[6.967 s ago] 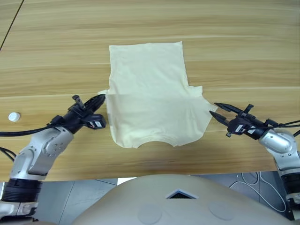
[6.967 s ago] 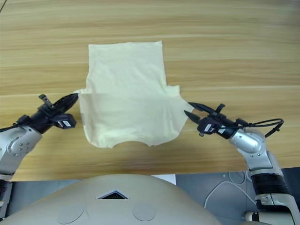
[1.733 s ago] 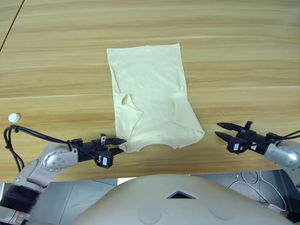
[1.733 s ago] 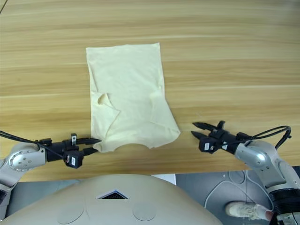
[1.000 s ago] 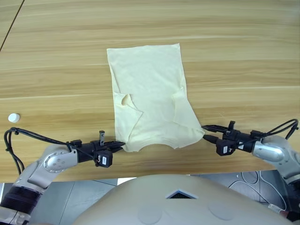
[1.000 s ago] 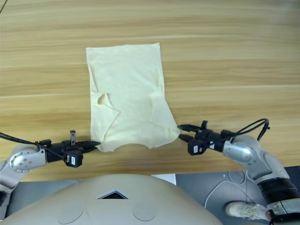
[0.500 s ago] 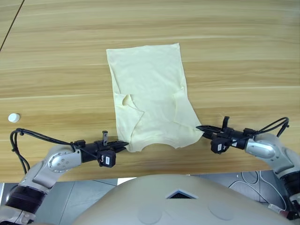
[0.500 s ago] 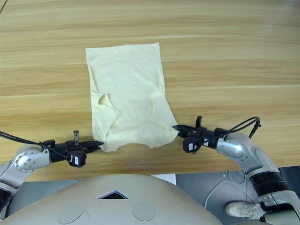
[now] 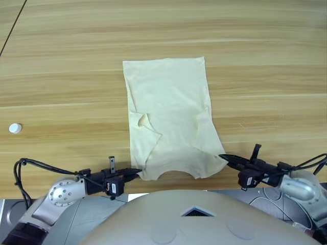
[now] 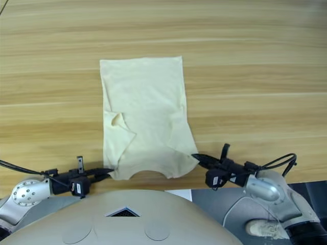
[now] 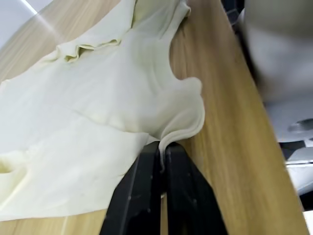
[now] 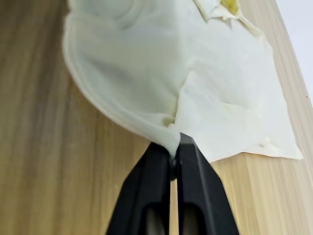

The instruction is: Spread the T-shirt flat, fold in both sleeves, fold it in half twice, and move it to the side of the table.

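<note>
The T-shirt (image 9: 168, 117) lies lengthwise in the middle of the desk (image 9: 265, 76), hem (image 9: 164, 59) at the far end and collar (image 9: 176, 175) at the near end, with both sleeves (image 9: 145, 125) turned in over the body.

The left end effector (image 9: 136, 172) is pressed together on the near-left shoulder corner, and the right end effector (image 9: 223, 157) pinches the near-right corner the same way. In the wrist views only a thin lip of cloth sits between each pair of fingers.

**Risks**
- The bite is shallow, so a corner could likely slip out when lifted and the fold would land crooked.
- If the pinch takes only the top layer, the loose cloth underneath may slide or bunch as the near end is carried over.
- Uneven travel of the two arms would probably skew the fold line and leave the hem mismatched.

**Edges and room**
- The collar end sits close to the near edge of the desk, so any pull toward the robot risks dragging cloth over it.
- Bare wood runs wide to the far side, left and right.
- A white cap (image 9: 15, 128) lies well apart at the left.
</note>
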